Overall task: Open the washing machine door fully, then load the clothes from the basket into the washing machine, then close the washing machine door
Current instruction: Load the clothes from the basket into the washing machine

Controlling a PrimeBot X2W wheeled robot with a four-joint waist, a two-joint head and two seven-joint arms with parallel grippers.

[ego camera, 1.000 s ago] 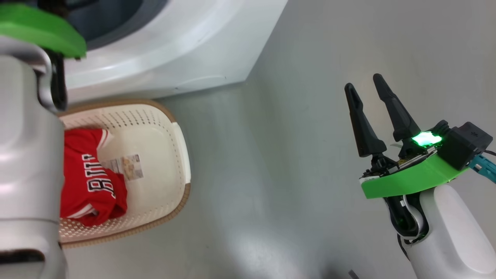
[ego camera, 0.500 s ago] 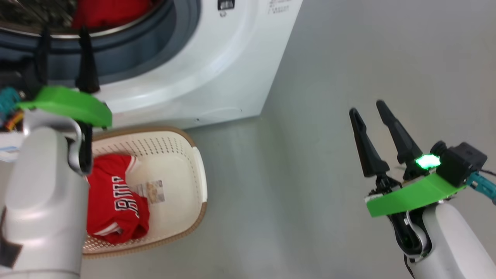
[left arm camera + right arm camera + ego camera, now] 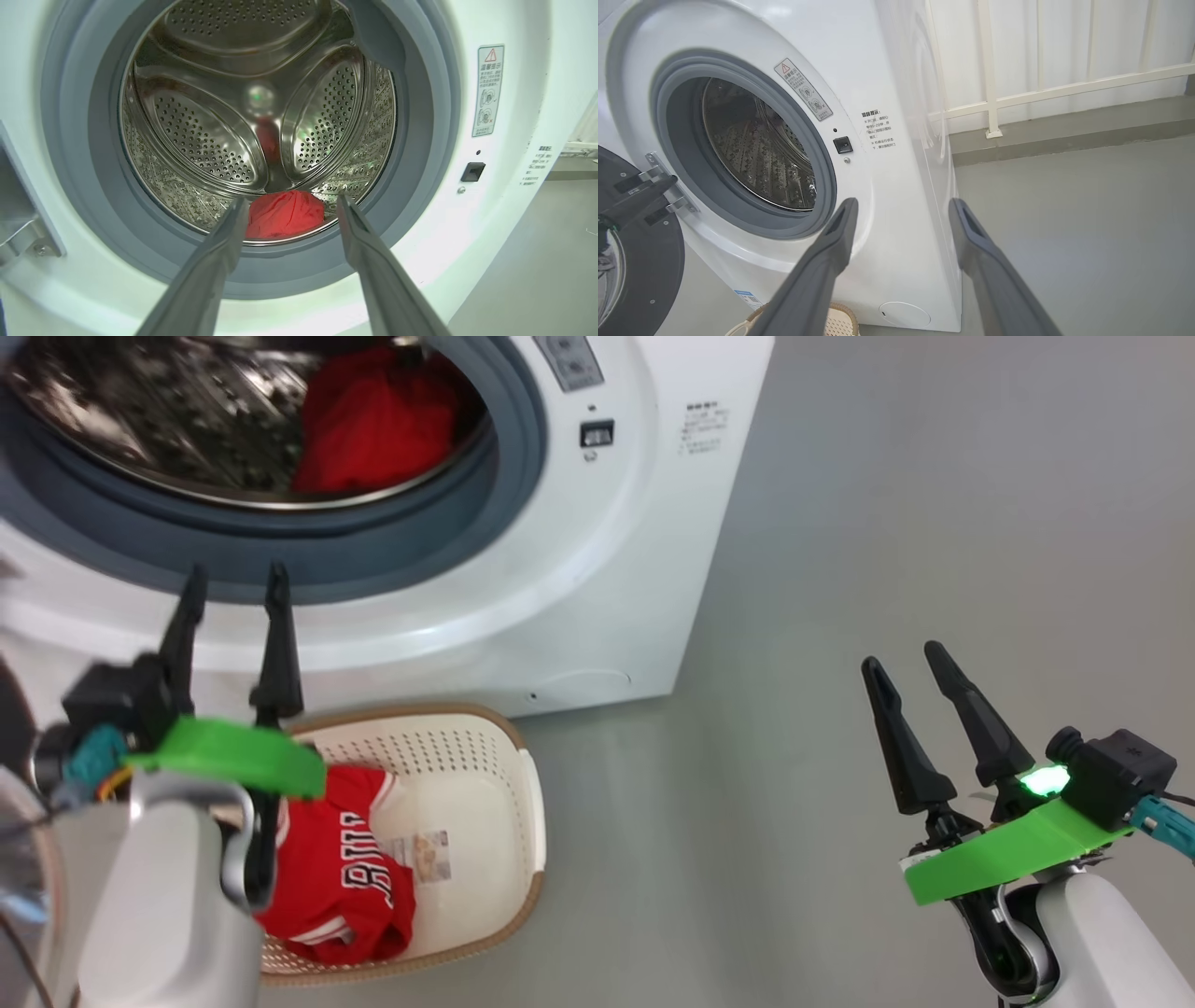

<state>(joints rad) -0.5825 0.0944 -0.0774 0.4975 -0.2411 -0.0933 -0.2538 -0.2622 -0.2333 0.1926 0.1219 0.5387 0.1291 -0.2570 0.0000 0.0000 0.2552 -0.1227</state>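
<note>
Left gripper (image 3: 235, 575): jaws apart, empty, pointing at the open mouth of the big white boxy front-loading washing machine (image 3: 635, 569), short of its grey rubber seal (image 3: 509, 495). In the left wrist view its two fingers frame the lower edge of the steel perforated drum (image 3: 201, 135). A bunched red cloth (image 3: 285, 214) lies at the drum's front bottom.

Under the left wrist is the small cream-white perforated plastic basket with a brown woven-look rim (image 3: 518, 775), on the floor just in front of the machine. A bright red garment with white trim and lettering (image 3: 331, 877) lies in the basket's left half, beside the sticker (image 3: 425, 857) on the basket bottom.

Right gripper (image 3: 902, 655): jaws apart, empty, over the bare grey floor (image 3: 840, 523), well apart from the basket and to the right of the machine.

The large round glossy black door (image 3: 644, 261) is swung open at the left of the right wrist view, hanging on its hinge.
</note>
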